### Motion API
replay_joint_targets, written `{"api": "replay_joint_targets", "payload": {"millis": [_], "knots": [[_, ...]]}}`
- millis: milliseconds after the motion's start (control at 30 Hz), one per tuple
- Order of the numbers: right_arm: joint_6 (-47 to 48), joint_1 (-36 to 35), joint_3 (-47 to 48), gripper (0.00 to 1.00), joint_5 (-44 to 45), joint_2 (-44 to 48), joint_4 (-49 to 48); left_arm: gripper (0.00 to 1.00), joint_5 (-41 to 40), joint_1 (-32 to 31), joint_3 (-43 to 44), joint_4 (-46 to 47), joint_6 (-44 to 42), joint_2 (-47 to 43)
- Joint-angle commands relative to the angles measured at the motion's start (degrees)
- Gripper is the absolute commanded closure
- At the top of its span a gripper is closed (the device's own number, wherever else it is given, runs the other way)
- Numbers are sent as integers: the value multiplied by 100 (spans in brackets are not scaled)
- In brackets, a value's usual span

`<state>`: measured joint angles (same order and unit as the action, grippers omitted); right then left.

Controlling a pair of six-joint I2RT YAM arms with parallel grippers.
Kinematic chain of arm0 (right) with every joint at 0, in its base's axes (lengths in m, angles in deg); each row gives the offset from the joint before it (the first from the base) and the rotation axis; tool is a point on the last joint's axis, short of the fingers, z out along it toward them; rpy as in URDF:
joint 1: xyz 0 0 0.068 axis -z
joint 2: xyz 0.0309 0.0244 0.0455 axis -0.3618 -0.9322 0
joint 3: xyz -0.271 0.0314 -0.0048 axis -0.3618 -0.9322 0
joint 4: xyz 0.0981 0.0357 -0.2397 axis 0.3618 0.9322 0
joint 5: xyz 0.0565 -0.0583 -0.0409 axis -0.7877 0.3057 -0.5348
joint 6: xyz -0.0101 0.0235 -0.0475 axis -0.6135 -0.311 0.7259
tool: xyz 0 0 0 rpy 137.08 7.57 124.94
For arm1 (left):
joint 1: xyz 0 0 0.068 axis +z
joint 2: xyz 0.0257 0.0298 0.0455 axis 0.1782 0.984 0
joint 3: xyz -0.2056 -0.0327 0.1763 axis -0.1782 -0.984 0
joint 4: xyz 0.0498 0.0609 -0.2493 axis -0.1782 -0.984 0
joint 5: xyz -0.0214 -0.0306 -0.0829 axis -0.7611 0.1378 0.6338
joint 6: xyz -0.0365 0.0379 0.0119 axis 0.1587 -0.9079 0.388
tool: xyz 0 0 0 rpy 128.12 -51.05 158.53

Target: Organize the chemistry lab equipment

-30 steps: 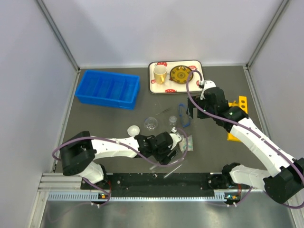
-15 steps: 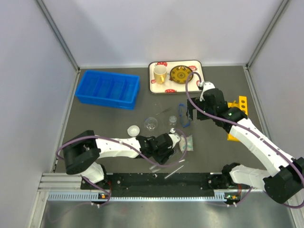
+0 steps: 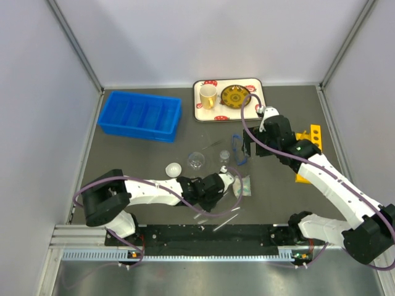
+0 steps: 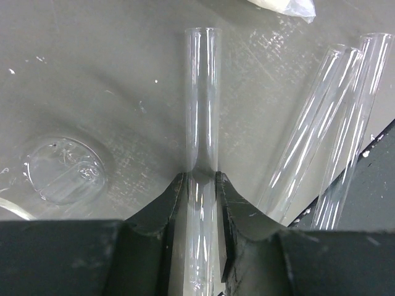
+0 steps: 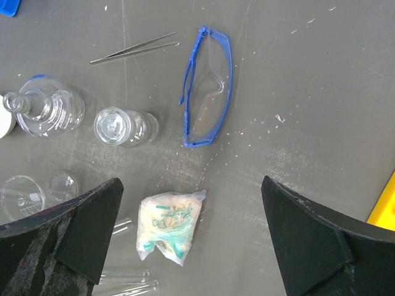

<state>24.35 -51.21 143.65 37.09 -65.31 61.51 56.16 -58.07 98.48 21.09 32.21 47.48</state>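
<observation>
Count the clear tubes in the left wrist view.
3. The first tube sits in the left gripper; second tube and third tube lie side by side to its right. More may be hidden.

White shells with black joints covered the left arm (image 3: 148, 188) and the right arm (image 3: 330, 182); a purplish-grey cable (image 3: 243, 120) looped along each, and the fingers (image 5: 89, 228) were matte black wedges
</observation>
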Motion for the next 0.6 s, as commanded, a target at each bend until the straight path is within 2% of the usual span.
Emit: {"api": "replay_joint_targets", "payload": {"millis": [0, 167, 367, 567], "knots": [[-45, -76, 136, 4, -24, -24, -157, 81, 127, -39, -164, -195, 88, -96], [-71, -76, 198, 4, -94, -59, -157, 93, -14, -48, -120, -379, 88, -290], [-88, -76, 225, 5, -86, 20, -87, 100, -111, -48, 117, -669, 0, -483], [-106, -76, 374, 5, -226, 301, 168, 100, 21, -48, 556, -1082, -158, -843]]}}
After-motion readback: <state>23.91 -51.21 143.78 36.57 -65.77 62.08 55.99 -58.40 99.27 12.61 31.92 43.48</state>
